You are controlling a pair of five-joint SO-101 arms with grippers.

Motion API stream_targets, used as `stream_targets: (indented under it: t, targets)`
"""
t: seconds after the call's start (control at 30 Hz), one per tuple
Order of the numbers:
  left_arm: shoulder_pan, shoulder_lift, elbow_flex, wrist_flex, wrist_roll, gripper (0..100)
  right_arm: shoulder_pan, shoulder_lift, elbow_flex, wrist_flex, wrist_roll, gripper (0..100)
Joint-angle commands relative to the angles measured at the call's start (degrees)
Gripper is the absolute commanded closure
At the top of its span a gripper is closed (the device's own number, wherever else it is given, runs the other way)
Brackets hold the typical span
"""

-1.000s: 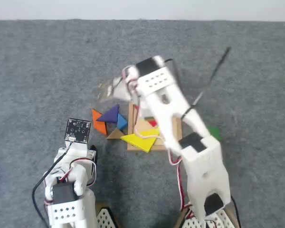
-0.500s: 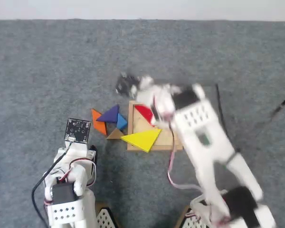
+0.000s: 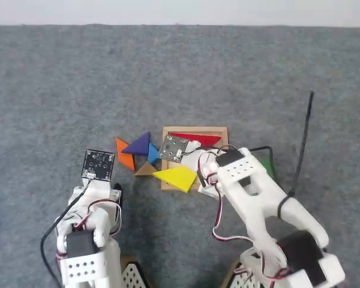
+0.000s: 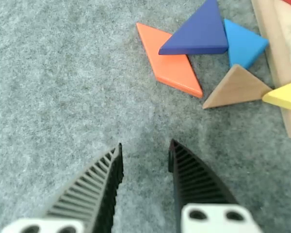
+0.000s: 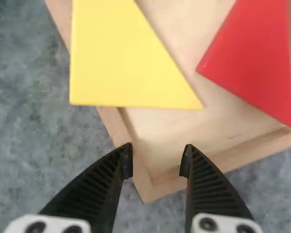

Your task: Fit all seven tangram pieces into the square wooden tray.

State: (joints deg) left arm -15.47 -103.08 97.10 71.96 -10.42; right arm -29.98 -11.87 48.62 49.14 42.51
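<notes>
The square wooden tray [image 3: 224, 133] holds a red triangle [image 3: 195, 139] along its far rim. A yellow triangle [image 3: 177, 177] lies across the tray's front-left edge. Left of the tray, on the carpet, lie an orange parallelogram [image 3: 125, 153], a dark blue triangle [image 3: 139, 144], a light blue triangle [image 3: 154, 153] and a plain wooden triangle [image 3: 145, 170]. A green piece [image 3: 267, 165] peeks out beside the right arm [image 3: 246, 180]. My right gripper [image 5: 156, 158] is open over a tray corner [image 5: 150, 187], near the yellow triangle [image 5: 119, 63] and the red triangle [image 5: 259, 63]. My left gripper [image 4: 145, 155] is open above bare carpet, short of the orange parallelogram [image 4: 169, 68].
Grey carpet covers the whole table. The right arm hangs over the tray's front right part and hides it. A thin black cable [image 3: 303, 141] rises to the right of the tray. The left arm [image 3: 87, 222] stands at the front left.
The right arm swung from the tray's far side across to the right and came down over the tray. The red triangle now lies along the far rim. The left arm kept still.
</notes>
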Motion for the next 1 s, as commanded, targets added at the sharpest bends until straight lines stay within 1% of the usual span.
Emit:
stream_targets:
  t: [0.0, 0.1, 0.23, 0.6, 0.77, 0.97]
  targets:
    - [-0.09, -0.88, -0.57, 0.44, 0.35, 85, -0.04, 4.0, -1.32, -5.05, -1.49, 83.6]
    - [-0.09, -0.88, -0.57, 0.44, 0.35, 85, 0.31, 5.93, -4.22, -4.7, -1.67, 83.6]
    - [-0.09, -0.88, -0.57, 0.44, 0.35, 85, 0.22, 6.37, -7.21, -4.79, -4.48, 83.6]
    - [-0.09, -0.88, -0.57, 0.44, 0.35, 85, -0.04, 6.73, -12.48, -4.79, -4.84, 83.5]
    - [-0.09, -0.88, -0.57, 0.44, 0.35, 85, 0.04, 6.73, -12.75, -4.88, -5.01, 83.6]
    - [-0.09, -0.88, -0.57, 0.44, 0.35, 85, -0.48, 6.02, -12.75, -4.53, -9.32, 83.6]
